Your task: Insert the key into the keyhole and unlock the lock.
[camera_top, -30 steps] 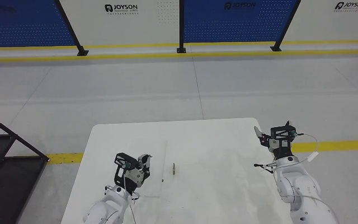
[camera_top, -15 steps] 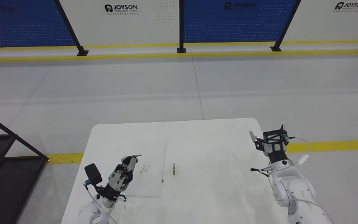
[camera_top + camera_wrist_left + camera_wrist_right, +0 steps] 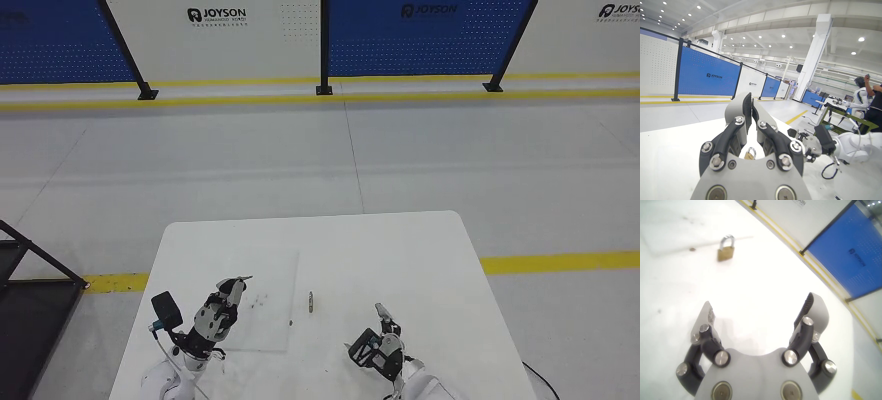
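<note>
A small brass padlock [image 3: 311,300] with a silver shackle stands on the white table [image 3: 400,250], just right of a pale mat [image 3: 262,300]. The padlock [image 3: 725,250] stands upright, some way ahead of my open right gripper [image 3: 761,311], which holds nothing. That right gripper [image 3: 384,325] is at the table's front centre, to the right of the lock. My left gripper [image 3: 238,285] is over the mat's left part, its pads [image 3: 748,106] pressed together. Past its linkage I see the padlock [image 3: 749,153] and the right gripper [image 3: 794,132]. No key is clearly visible.
A tiny dark speck [image 3: 290,322] sits near the mat's front right corner, also seen as a brown speck [image 3: 692,249] near the lock. A black frame [image 3: 30,265] stands left of the table. Bare tabletop stretches to the back and right.
The right arm has swung from the table's right edge to the front centre near the padlock. The left arm turned and shut its fingers about two seconds ago, then held still.
</note>
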